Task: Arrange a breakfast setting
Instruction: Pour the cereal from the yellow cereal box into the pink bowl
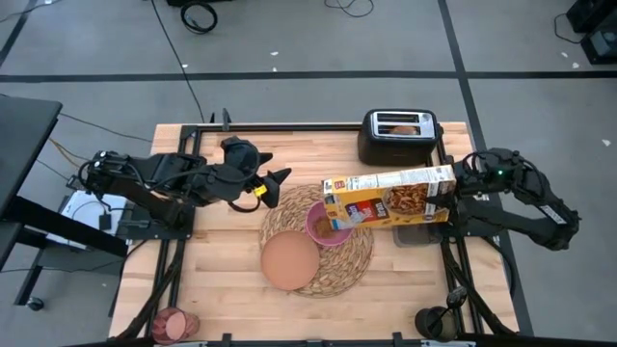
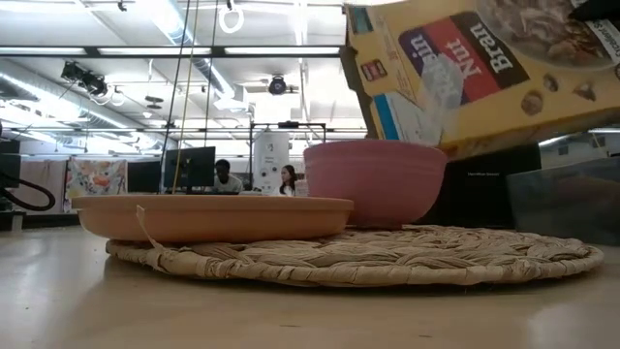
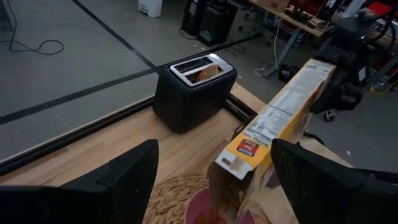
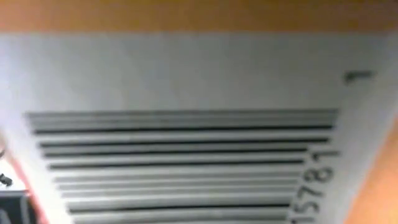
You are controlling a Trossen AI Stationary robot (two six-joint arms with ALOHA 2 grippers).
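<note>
High view | my right end effector (image 1: 453, 190) clamps cereal box (image 1: 390, 197) by its base | long axis tilted, open end over bowl (image 1: 326, 226) | left end effector (image 1: 273, 185) empty, open, beside mat (image 1: 333, 275).

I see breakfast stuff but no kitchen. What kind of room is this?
Probably a robot lab or workshop, not a home. Cables trail over the taped floor, ceiling strip lights run overhead, and people sit at screens behind the wooden table.
</note>
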